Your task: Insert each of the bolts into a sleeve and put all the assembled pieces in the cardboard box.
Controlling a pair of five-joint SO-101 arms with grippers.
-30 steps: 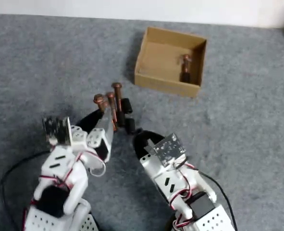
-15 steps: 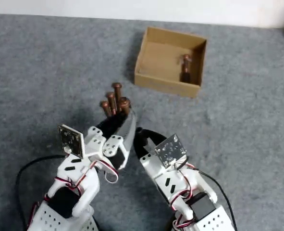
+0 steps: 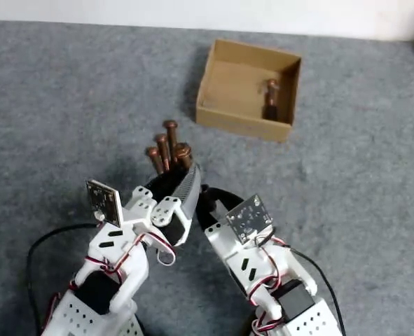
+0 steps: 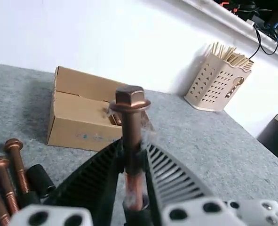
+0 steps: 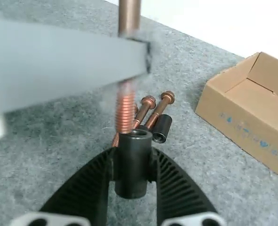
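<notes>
My left gripper is shut on a copper bolt, held upright with its hex head on top. My right gripper is shut on a black sleeve, open end up. The bolt's threaded end hangs right at the sleeve's mouth; I cannot tell whether it is inside. In the high view the left gripper and right gripper meet at mid-table. The cardboard box stands farther back, with one assembled piece inside.
Three loose bolts lie just beyond the grippers, with a loose black sleeve beside them. A beige holder of sticks stands on the carpet near the wall. Grey carpet spreads out to the left and right.
My left arm has swung right with the bolt, from beside the loose bolts to over the sleeve in the right gripper. The right arm has barely moved.
</notes>
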